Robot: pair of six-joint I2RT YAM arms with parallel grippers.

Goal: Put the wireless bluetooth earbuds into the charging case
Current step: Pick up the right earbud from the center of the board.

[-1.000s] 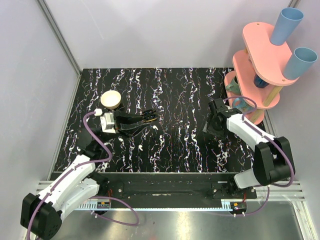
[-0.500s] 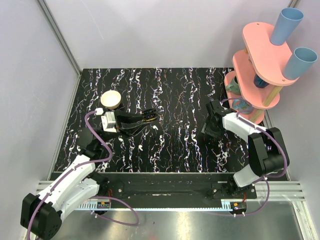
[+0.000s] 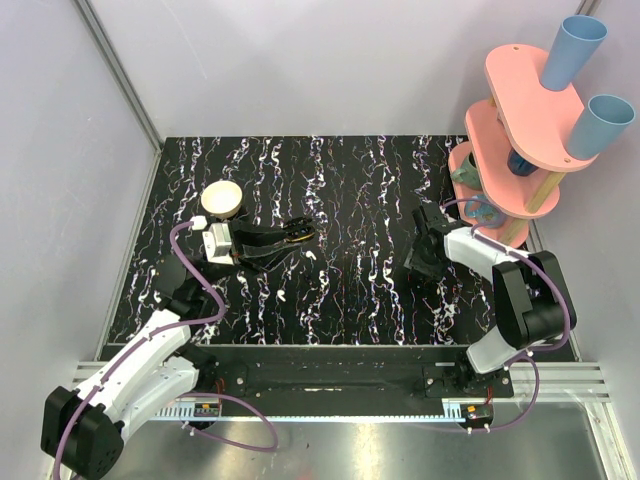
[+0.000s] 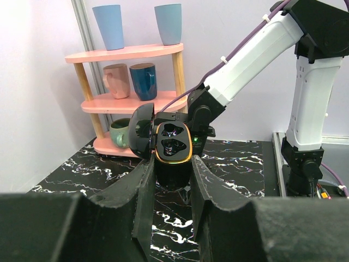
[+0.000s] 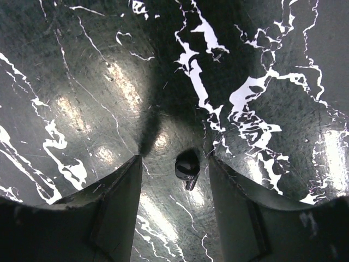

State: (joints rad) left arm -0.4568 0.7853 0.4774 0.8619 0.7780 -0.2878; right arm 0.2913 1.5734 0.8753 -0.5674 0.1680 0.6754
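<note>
- Black, white-veined table [image 3: 350,180] is enclosed by pale lilac walls [image 3: 300,60].
- The charging case [image 4: 173,144], a black clamshell with an orange rim, is found left of the table's centre. Its lower half is clamped between the fingers of the left gripper [image 4: 173,168].
- The case is held open: in the left wrist view its lid is swung out to the left. Two moulded hollows are shown on the open face.
- One earbud [image 5: 187,166], a small dark glossy piece, is seen lying on the table on the right side, well apart from the case.
- The right gripper [image 5: 174,161] is set low over that earbud with its jaws apart. A gap is left on each side, so the earbud is bracketed but not touched.
- From above, the earbud is hidden beneath the right gripper.
- A cream round object [image 3: 222,198] is seen on the table just beyond the left wrist, near the left wall.
- A pink shelf [image 3: 520,110] is placed at the far right corner. Two blue cups [image 4: 109,26] are stood on its top tier, and mugs [image 4: 143,81] are kept on the tiers below.
</note>
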